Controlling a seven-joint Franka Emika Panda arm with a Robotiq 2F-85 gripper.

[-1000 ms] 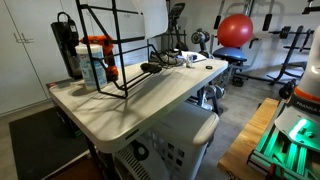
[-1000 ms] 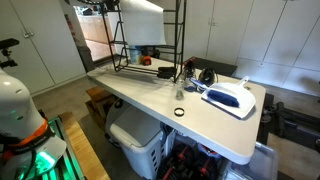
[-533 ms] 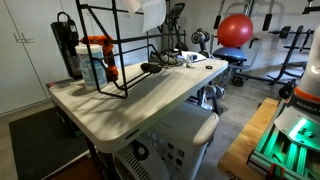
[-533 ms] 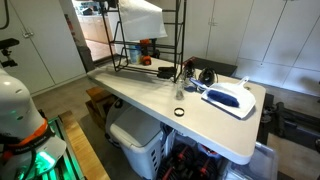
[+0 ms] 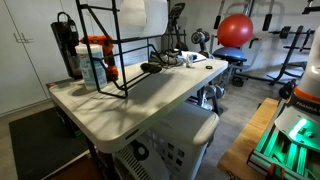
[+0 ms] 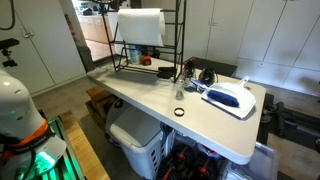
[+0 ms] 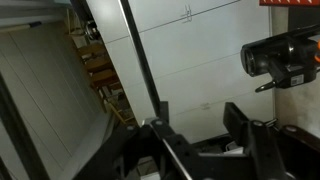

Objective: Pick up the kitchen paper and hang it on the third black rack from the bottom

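The gripper (image 7: 197,140) is partly open and holds nothing, close to a bar of the black rack (image 7: 141,60). The kitchen paper (image 6: 140,27) hangs near the rack's top.

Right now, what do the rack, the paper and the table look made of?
Rack: thin black bars, likely painted or coated metal wire.
Paper: matte white sheet, probably soft paper towel.
Table: smooth pale top with a faint sheen, probably plastic or laminate.

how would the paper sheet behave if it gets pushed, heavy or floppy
Probably light: the paper sheet looks thin, white and soft. Being a hanging sheet, it would likely swing or fold if nudged. It probably crumples under a squeeze.
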